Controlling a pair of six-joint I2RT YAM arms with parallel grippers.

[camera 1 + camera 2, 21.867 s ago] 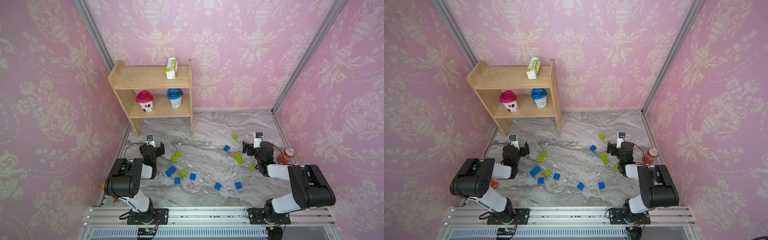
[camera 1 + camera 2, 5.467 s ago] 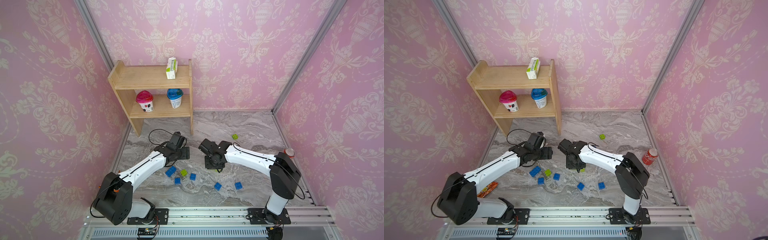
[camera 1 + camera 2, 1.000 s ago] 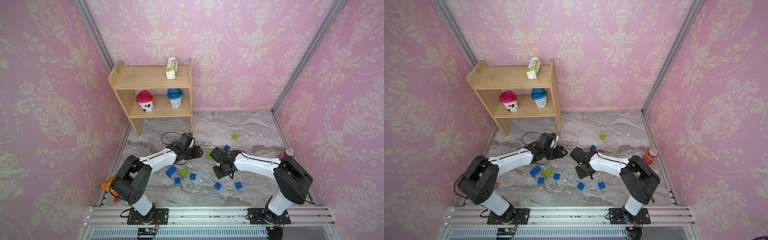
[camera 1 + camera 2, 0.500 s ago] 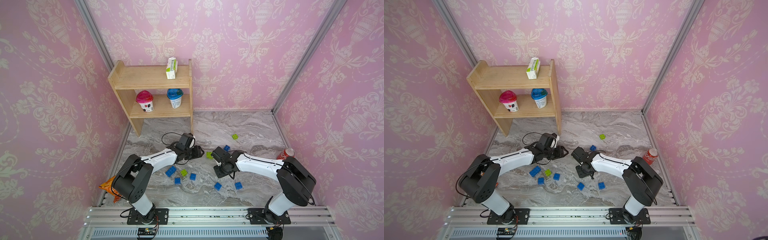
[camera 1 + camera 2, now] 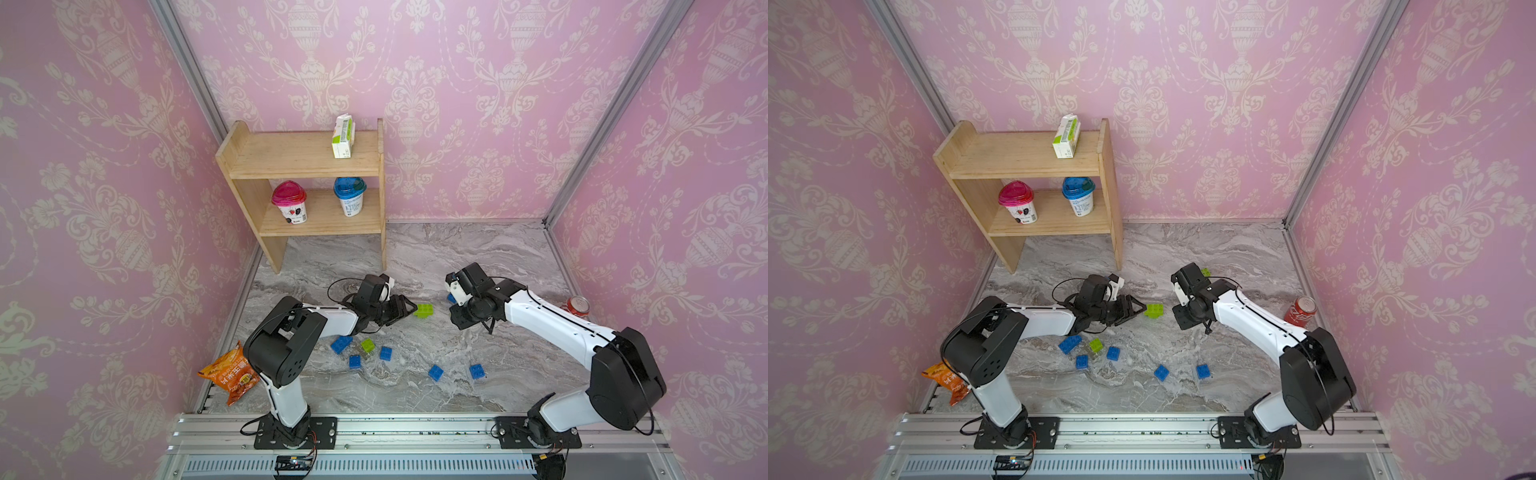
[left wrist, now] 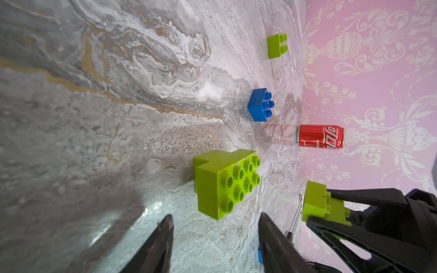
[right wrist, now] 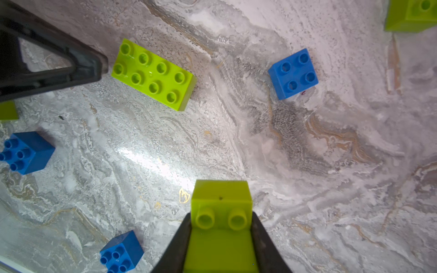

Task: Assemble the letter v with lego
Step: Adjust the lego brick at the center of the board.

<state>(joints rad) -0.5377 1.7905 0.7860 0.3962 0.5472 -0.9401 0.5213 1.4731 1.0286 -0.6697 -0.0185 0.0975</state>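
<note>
Lime-green long brick (image 6: 224,184) lies just beyond the left tool (image 6: 214,218).

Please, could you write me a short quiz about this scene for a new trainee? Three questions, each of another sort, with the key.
1. True or false: the right gripper holds a small lime-green brick.
2. The long lime-green brick near the left gripper: A) lies on the table, studs up; B) is lifted in the jaws; C) lies on the table, studs down.
3. How many cups stand on the wooden shelf?
Key: 1 true; 2 A; 3 two.
</note>
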